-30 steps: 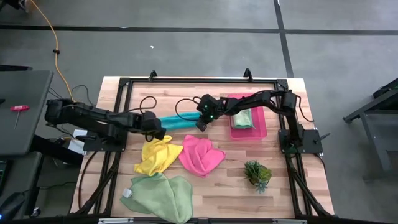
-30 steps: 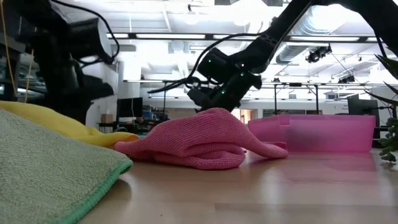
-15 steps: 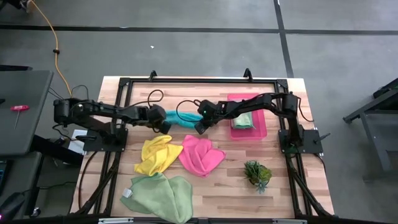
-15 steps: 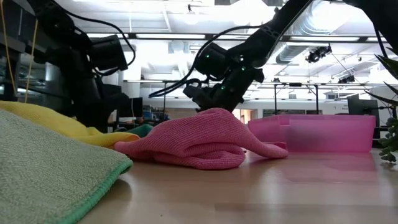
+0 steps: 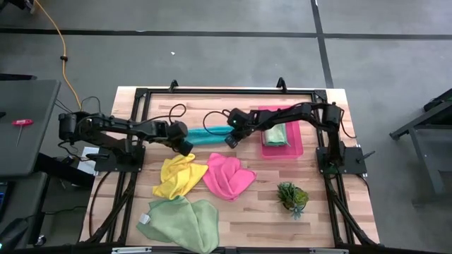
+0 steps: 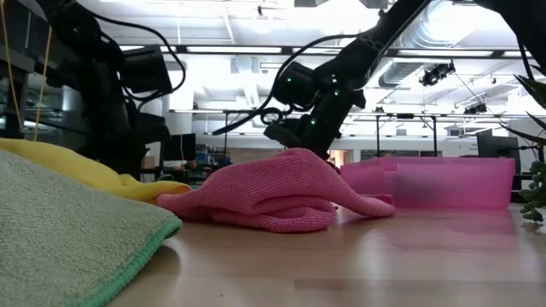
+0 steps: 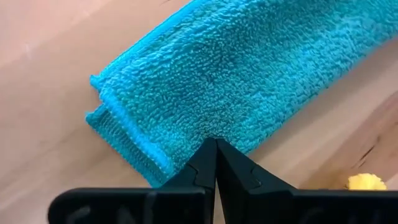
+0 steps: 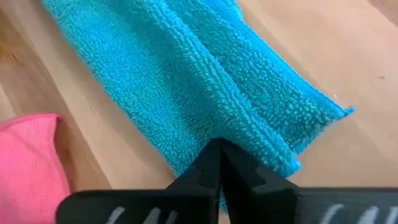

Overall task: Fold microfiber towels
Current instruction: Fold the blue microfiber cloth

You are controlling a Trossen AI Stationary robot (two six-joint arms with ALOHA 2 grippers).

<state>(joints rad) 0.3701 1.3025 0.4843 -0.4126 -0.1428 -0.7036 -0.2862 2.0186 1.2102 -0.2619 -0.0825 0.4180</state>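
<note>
Stretching across the bench's back middle, the teal towel point(image 5: 205, 134) runs left-right — left hand point(image 5: 185, 147) pinches one end, right hand point(image 5: 230, 140) pinches the other, each equally near its own end.

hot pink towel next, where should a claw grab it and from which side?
Take the hot pink towel by the loose corner pointing toward the plant, coming straight down from above. It lies crumpled in a mound, so the flat flap at its edge is the thinnest, clearest layer to pinch. The yellow towel crowds its other side.
</note>
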